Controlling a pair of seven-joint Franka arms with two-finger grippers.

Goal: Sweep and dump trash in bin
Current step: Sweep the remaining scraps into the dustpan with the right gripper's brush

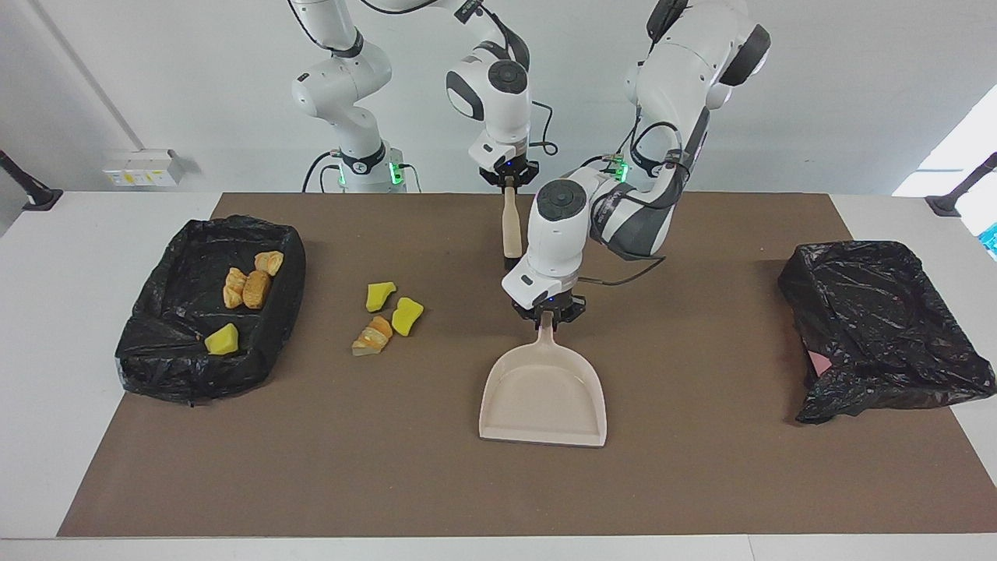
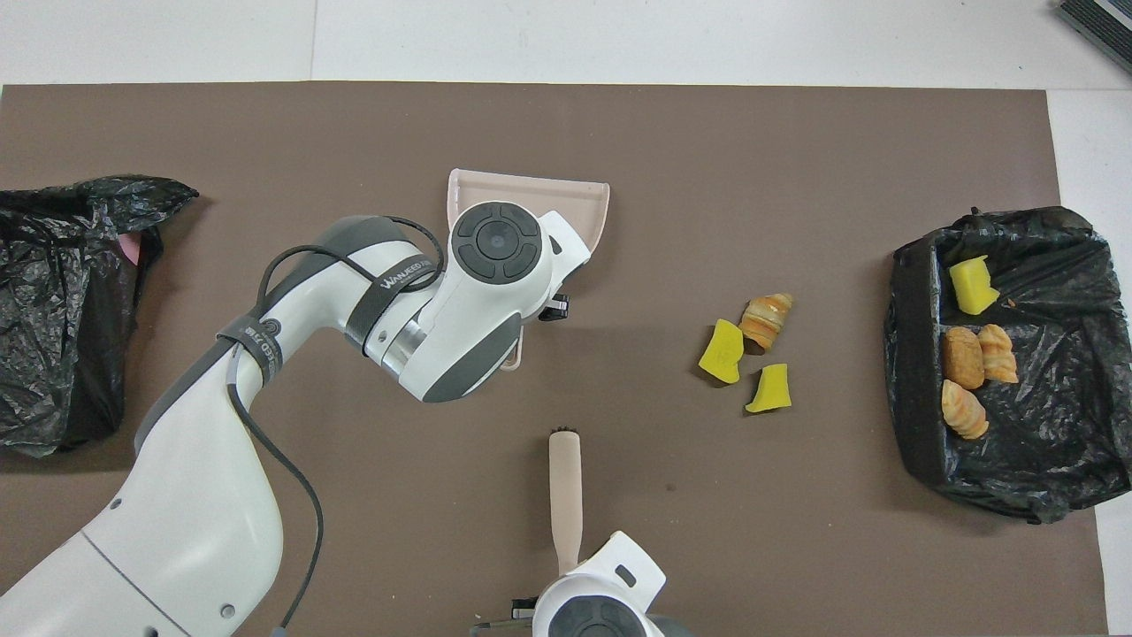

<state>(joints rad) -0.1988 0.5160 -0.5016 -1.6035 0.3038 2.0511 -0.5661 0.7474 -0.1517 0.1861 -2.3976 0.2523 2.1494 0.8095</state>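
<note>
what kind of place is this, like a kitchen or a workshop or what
Most likely a robotics lab, set up for a cleaning test. Two arms stand at a white table with a brown mat, bare white walls, two bag-lined bins, a dustpan, and staged trash.

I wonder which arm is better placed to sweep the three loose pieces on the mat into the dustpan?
The right arm, probably: its right gripper already holds the brush. The left gripper is shut on the dustpan handle, so it steadies the pan beside the loose trash.
</note>
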